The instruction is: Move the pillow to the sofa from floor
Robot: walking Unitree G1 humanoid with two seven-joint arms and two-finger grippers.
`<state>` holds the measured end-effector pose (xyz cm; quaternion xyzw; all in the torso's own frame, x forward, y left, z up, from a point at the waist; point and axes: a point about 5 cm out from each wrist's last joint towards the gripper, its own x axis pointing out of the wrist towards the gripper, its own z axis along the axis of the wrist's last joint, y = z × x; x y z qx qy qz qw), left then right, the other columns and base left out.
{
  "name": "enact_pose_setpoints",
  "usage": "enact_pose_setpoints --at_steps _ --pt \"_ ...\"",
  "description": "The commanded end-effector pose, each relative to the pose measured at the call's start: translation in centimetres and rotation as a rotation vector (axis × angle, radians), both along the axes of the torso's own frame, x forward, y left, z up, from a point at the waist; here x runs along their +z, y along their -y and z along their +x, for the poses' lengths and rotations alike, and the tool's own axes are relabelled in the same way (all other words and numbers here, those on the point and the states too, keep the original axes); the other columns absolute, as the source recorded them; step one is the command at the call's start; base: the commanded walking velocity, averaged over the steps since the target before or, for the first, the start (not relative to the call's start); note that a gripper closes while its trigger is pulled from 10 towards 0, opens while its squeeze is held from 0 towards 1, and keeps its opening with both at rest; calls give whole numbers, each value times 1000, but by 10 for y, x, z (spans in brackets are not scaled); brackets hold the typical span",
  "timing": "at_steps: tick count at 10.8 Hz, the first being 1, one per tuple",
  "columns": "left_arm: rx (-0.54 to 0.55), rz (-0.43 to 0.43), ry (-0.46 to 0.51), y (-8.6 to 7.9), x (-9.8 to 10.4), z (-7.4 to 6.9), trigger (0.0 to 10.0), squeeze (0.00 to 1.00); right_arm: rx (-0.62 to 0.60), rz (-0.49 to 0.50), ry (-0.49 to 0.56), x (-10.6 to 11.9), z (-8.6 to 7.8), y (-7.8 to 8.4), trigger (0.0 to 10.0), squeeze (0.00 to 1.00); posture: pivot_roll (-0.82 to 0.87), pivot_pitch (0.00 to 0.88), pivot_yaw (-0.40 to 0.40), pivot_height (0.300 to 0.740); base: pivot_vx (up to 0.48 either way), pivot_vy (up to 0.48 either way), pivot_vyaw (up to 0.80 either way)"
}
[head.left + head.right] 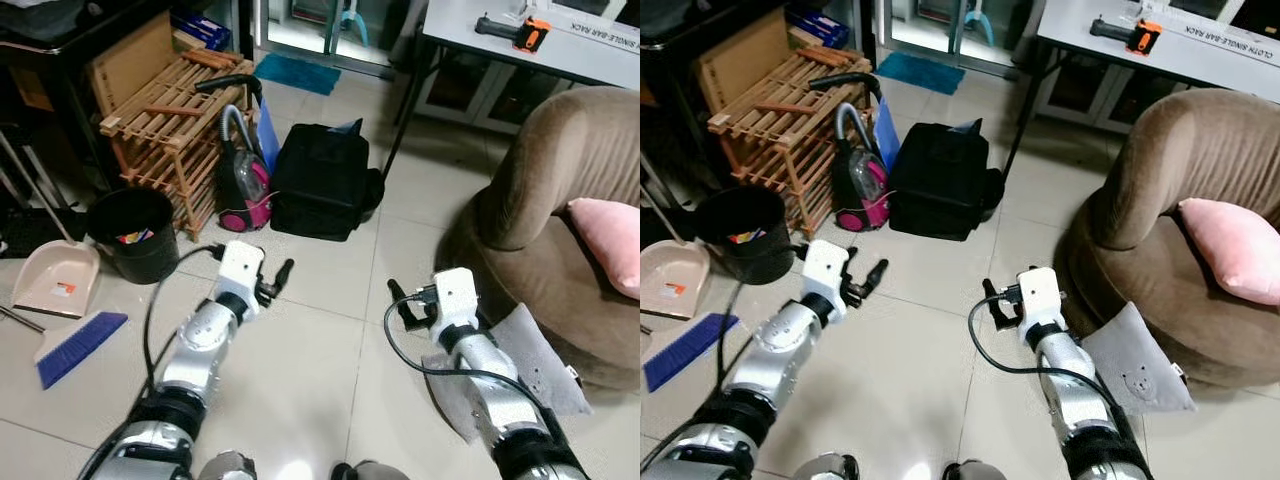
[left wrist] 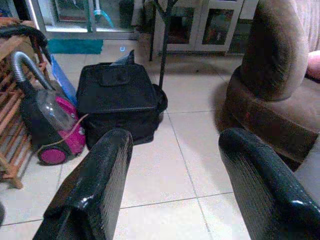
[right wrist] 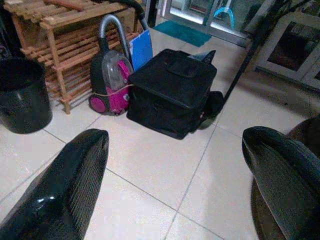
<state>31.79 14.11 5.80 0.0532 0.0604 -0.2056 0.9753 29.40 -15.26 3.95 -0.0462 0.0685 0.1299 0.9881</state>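
Grey and soft-looking, the pillow (image 1: 1137, 363) with a small bear face printed on it lies on the tiled floor (image 1: 320, 370), propped against the base of the brown sofa (image 1: 560, 210), just beside my right forearm. A pink cushion (image 1: 610, 243) already sits on the sofa seat.

My left tool (image 1: 274, 282) hovers above the floor ahead of me, its two black fingers (image 2: 90, 195) spread wide apart with nothing between them. My right tool (image 1: 404, 304) is held out alongside it, nearer the sofa, its fingers (image 3: 65, 195) also wide apart and gripping nothing; it is near the pillow but not touching it.

Past both tools, a black bag (image 1: 322, 180) stands on the floor, with a magenta vacuum cleaner (image 1: 243, 185) just to its left against a wooden slatted rack (image 1: 165, 120). A black bin (image 1: 135, 232) sits in front of the rack, and a dustpan (image 1: 55, 280) and blue brush (image 1: 75, 347) lie further to my left. A white table (image 1: 540, 40) at the far right carries an orange-and-black tool (image 1: 522, 32).
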Motion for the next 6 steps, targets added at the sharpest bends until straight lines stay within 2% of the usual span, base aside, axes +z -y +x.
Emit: enact_pose_setpoints --at_steps 1,3,5,6 --pt "-57 -18 34 13 8 4 10000 0 -24 -2 23 4 4 3 10000 141 -81 19 -102 740 0 0 0" --pt "-135 -52 59 21 13 3 10000 0 -21 10 28 6 10 -2 10000 149 -85 0 -54 740 0 0 0" --pt "-197 -22 59 31 14 5 10000 0 -24 19 55 14 20 -6 10000 145 -89 0 -27 740 0 0 0" --pt "-193 -18 59 31 15 7 10000 0 -31 21 66 17 23 -6 10000 145 -90 0 -25 740 0 0 0"
